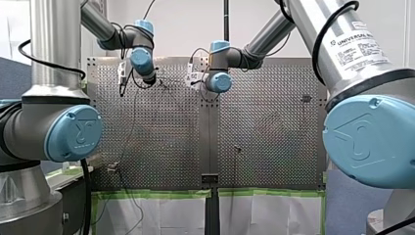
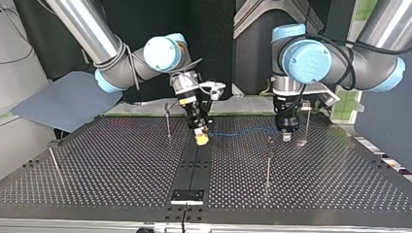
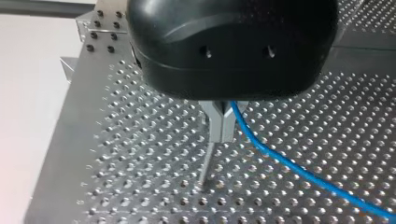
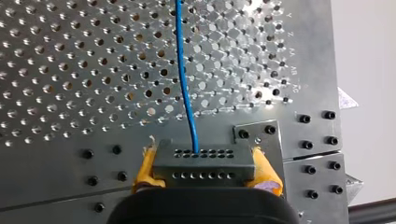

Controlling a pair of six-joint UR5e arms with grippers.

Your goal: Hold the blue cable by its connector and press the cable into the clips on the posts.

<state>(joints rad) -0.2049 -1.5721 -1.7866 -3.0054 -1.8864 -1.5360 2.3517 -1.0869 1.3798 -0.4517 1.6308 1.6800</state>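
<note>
The blue cable (image 2: 245, 130) sags between the two grippers over the perforated table (image 2: 121, 165). My right gripper (image 2: 201, 137), at the top view's middle, is shut with its yellow pads (image 4: 145, 169) on the dark grey connector (image 4: 203, 173). From the connector the cable (image 4: 184, 79) runs straight ahead. My left gripper (image 2: 286, 136), at the top view's right, has its metal fingers (image 3: 220, 126) shut, and the cable (image 3: 280, 161) comes out beside them. A thin post (image 3: 207, 164) stands just under those fingertips.
Several thin posts stand on the table: one (image 2: 167, 121) beside my right gripper, one (image 2: 268, 162) nearer the camera, one (image 2: 307, 121) beside my left gripper, one (image 2: 52, 159) at the top view's left edge. A black strip (image 2: 194, 165) runs down the middle.
</note>
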